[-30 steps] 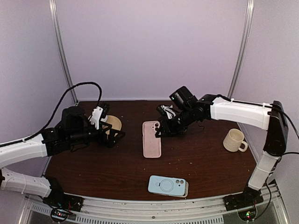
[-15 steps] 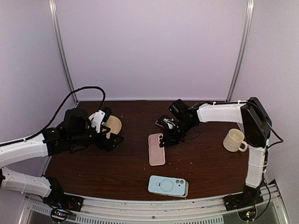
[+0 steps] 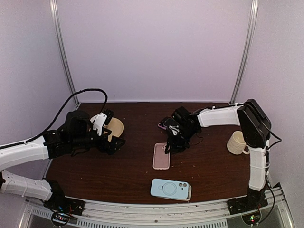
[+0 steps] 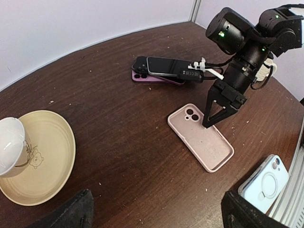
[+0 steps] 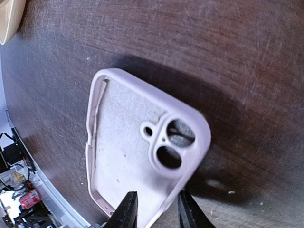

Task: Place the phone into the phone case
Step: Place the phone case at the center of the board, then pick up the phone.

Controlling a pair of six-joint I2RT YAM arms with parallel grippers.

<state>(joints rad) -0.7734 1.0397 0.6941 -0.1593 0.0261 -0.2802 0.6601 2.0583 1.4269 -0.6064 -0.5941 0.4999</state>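
Observation:
The pink phone case (image 3: 161,156) lies on the brown table with its inside facing up, camera cutout at the far end (image 4: 204,142). My right gripper (image 3: 169,146) points down at the case's far right corner. In the right wrist view its fingers (image 5: 154,209) stand apart astride the case's side wall (image 5: 123,152), one inside and one outside, without pinching it. A dark phone lies stacked on a purple one (image 4: 159,71) just behind the case (image 3: 166,124). My left gripper (image 3: 115,140) hovers to the left, open wide and holding nothing (image 4: 159,216).
A beige plate (image 4: 47,161) with a white cup (image 4: 9,147) on it sits at the left. A cream mug (image 3: 237,142) stands at the right. A light blue cased phone (image 3: 171,189) lies near the front edge.
My right gripper brought the pink case nearer and to the right, set it flat on the table, and its fingers have parted. The left arm has barely moved.

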